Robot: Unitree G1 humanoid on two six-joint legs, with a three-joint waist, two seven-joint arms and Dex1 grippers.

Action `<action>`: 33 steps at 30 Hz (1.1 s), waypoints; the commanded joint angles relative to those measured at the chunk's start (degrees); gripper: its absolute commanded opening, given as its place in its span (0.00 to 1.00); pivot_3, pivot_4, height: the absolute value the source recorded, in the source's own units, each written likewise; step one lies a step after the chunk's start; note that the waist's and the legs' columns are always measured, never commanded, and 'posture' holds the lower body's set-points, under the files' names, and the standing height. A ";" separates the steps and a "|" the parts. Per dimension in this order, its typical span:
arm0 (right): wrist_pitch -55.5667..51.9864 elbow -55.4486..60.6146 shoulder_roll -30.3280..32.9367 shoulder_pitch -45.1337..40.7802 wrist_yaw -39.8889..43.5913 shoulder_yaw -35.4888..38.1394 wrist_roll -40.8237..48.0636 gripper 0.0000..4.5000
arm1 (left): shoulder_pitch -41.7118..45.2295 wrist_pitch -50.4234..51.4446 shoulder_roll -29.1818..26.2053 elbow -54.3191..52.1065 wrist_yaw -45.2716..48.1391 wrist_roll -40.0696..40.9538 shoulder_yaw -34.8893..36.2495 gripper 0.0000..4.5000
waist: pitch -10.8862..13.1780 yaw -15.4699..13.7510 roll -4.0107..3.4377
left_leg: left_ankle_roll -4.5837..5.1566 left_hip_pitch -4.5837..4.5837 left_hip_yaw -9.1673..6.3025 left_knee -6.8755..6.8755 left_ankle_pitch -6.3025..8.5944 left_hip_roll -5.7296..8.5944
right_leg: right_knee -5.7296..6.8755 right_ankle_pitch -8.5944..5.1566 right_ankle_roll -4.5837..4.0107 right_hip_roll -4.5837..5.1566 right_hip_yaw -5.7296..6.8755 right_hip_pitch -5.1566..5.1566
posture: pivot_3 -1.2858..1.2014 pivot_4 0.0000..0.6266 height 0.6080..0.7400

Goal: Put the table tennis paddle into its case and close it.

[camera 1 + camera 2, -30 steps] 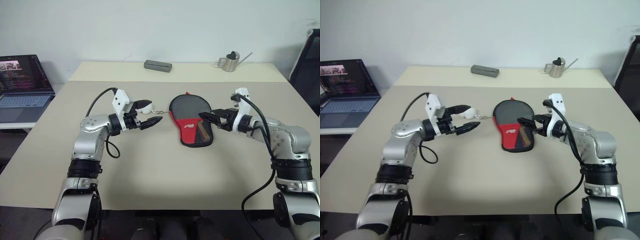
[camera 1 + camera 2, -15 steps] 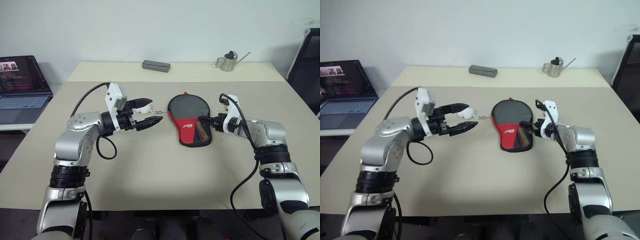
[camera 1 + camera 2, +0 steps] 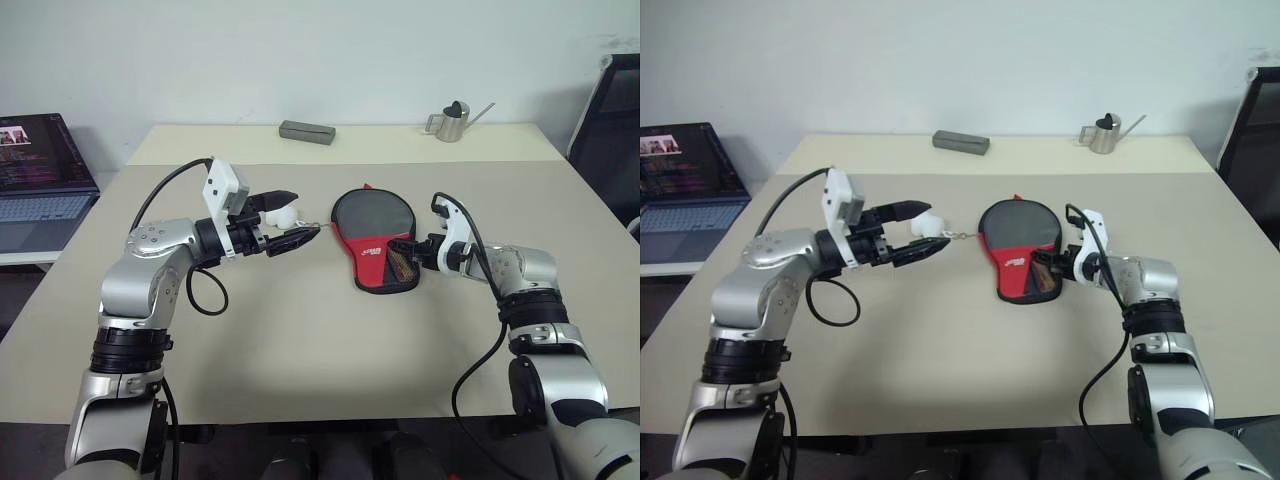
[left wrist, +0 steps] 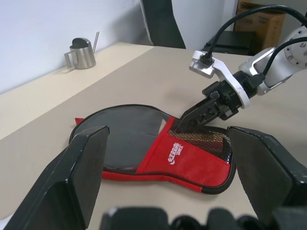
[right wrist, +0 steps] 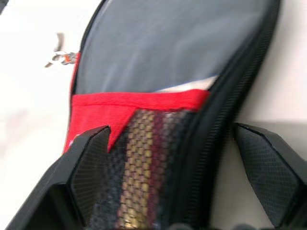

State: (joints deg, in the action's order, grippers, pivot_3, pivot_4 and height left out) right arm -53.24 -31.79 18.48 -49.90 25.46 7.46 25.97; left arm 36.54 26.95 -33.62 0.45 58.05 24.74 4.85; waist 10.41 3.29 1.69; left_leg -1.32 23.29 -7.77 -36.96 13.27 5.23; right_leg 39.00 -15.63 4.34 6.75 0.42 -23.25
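Beige table (image 3: 300, 340), case (image 3: 375, 243) lengthwise, handle end nearest

Black case (image 3: 374, 240) with red panel

head pair: high, forward-down | wrists: close, angled down | shared: case (image 3: 375, 240)
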 commanded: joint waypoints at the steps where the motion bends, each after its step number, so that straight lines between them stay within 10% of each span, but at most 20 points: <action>1: 0.13 1.42 -0.70 -1.22 -0.20 1.12 0.16 0.70 | 1.25 -1.25 -0.73 -0.70 -0.23 0.82 1.09 0.95 | 0.00 -0.01 0.00 | 0.00 0.00 0.00 0.00 0.00 0.00 | 0.00 0.00 0.00 0.00 0.00 0.00 | 0.52 0.24 1.00; 10: 1.26 -1.11 -1.04 -1.54 -3.10 3.07 -0.70 0.01 | 0.38 -1.69 -1.62 -0.07 0.02 0.67 1.55 0.95 | 0.00 -0.01 -0.01 | 0.00 -0.03 0.01 0.01 0.00 -0.01 | 0.01 0.02 -0.04 -0.02 -0.03 0.00 | 0.52 0.24 1.00; 33: -14.14 14.00 -6.83 3.13 -14.42 8.94 3.17 0.01 | -20.72 4.73 -15.80 -11.69 11.24 8.18 3.78 0.95 | -0.01 -0.20 -0.10 | 0.21 -0.28 0.12 0.18 0.13 -0.06 | 0.00 0.04 -0.08 -0.11 -0.33 0.04 | 0.52 0.24 1.00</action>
State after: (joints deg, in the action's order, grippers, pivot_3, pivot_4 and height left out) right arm -64.61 -21.54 12.28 -47.45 11.90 15.40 27.39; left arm 15.90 31.18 -48.46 -8.44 68.54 30.86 6.62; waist 10.39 3.09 1.60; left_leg -1.11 23.01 -7.66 -36.77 13.40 5.17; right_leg 38.99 -15.59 4.26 6.64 0.10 -23.21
